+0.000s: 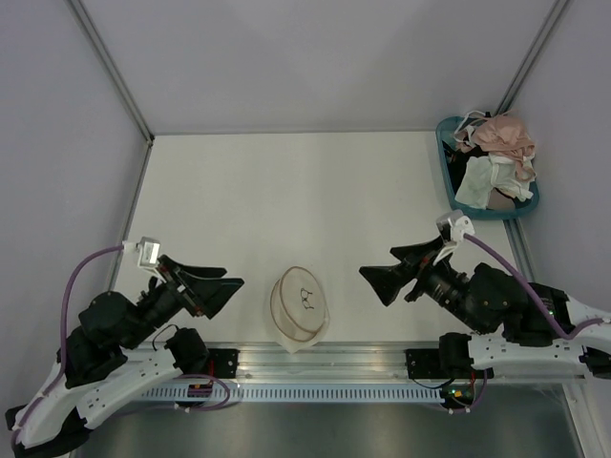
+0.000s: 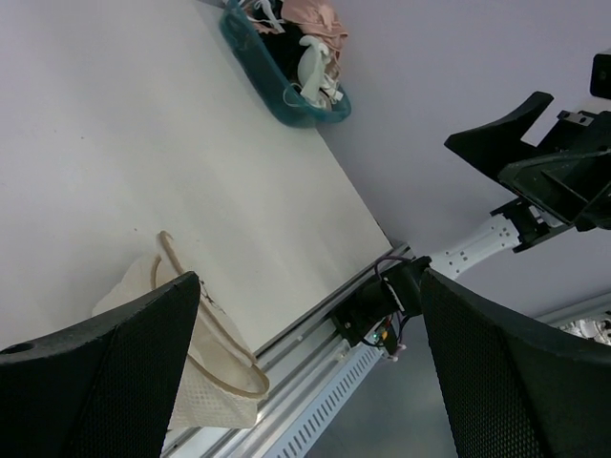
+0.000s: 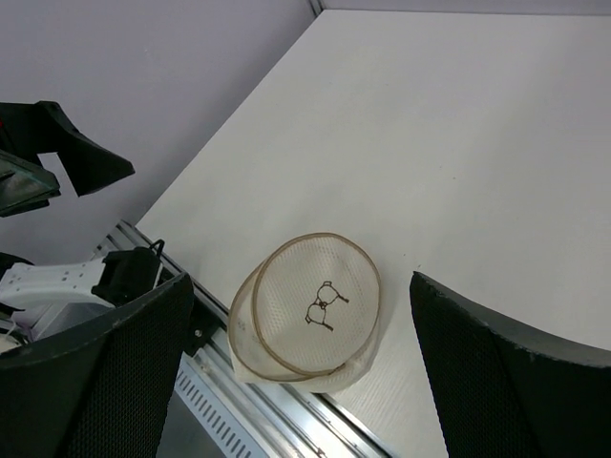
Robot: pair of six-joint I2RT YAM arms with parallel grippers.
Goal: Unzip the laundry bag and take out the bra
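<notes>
The laundry bag [image 1: 299, 307] is a round cream mesh case with tan rims and a dark bra drawing on its lid. It lies at the table's front edge, partly over the metal rail, between my two grippers. It also shows in the right wrist view [image 3: 310, 305] and in the left wrist view [image 2: 205, 382]. Its lid sits skewed on the base, and I see no opening and nothing of its contents. The bra is hidden. My left gripper [image 1: 221, 291] [image 2: 307, 315] is open and empty, left of the bag. My right gripper [image 1: 377, 277] [image 3: 301, 286] is open and empty, right of it.
A teal plastic basket [image 1: 449, 172] [image 2: 258, 72] stands at the table's far right corner, heaped with pale-pink, white-and-green and black clothes. Grey walls enclose the table on three sides. The aluminium rail [image 1: 363, 367] with both arm bases runs along the near edge.
</notes>
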